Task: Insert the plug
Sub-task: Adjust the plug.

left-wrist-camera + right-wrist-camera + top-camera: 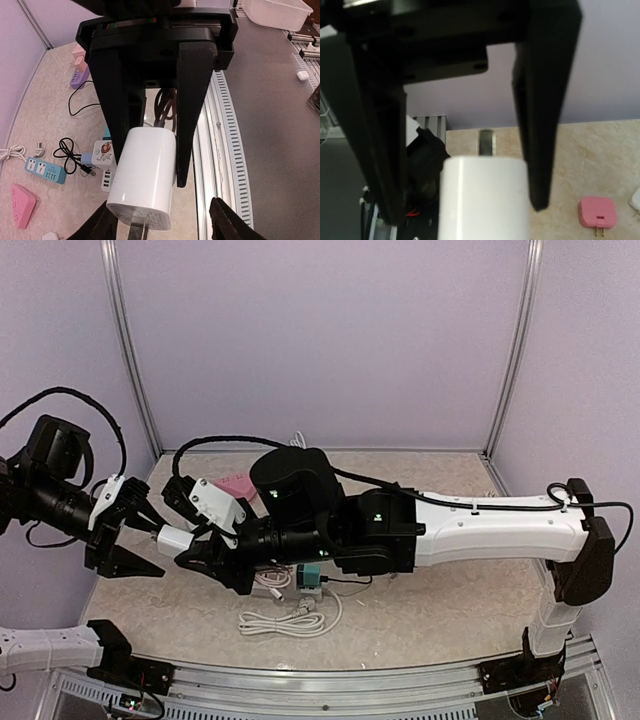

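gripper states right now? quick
Left gripper: open, jaws wide at the prong end of the white plug, not gripping it.
Right gripper: closed, holding the white plug.

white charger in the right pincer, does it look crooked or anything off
Slightly. In the left wrist view the white charger leans at a small angle to the straight fingers of the right pincer. It is gripped near their tips rather than sitting squarely between them.
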You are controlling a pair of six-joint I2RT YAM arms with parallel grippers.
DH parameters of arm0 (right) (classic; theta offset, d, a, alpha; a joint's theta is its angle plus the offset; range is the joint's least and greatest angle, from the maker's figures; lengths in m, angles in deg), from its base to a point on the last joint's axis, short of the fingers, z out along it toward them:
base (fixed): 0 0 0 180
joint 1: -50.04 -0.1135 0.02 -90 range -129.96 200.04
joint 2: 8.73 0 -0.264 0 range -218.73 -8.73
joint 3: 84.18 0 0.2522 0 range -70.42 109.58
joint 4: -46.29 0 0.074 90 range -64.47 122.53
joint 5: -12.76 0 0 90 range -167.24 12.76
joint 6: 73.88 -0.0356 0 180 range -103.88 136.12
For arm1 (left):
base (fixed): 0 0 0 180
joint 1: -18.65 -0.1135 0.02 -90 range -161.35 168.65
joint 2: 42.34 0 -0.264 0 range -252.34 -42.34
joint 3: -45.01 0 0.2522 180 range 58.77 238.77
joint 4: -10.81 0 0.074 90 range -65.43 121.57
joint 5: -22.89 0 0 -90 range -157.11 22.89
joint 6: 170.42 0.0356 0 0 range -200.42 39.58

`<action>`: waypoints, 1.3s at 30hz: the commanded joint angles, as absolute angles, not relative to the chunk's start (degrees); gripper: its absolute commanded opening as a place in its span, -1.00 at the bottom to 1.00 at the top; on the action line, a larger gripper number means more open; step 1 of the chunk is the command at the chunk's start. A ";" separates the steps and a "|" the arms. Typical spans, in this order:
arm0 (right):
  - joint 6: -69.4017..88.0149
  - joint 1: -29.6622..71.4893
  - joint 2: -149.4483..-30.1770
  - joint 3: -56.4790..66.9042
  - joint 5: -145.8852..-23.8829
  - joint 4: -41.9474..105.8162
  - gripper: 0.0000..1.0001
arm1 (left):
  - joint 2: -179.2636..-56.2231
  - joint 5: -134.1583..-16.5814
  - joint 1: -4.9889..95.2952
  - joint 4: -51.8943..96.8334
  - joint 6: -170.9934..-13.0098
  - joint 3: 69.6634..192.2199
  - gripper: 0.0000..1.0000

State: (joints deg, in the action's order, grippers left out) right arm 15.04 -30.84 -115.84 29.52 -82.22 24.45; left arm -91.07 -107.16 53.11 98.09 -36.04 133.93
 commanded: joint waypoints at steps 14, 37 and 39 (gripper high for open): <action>16.30 -31.31 -115.74 30.62 -82.22 22.17 -1.00 | -89.16 -106.48 56.42 90.99 -42.39 132.59 -1.00; -13.80 -27.88 -110.00 16.78 -90.25 52.31 0.99 | -91.54 -97.53 58.27 101.71 -4.88 147.21 -1.00; -14.55 -27.81 -111.21 17.61 -91.39 53.69 0.99 | -91.92 -97.98 58.44 101.72 -4.20 147.34 -1.00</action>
State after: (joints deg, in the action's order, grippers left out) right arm -11.80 -28.24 -108.06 15.49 -88.03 49.24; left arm -90.74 -98.27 57.77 100.49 -8.26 146.89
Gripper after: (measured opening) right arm 0.995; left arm 0.228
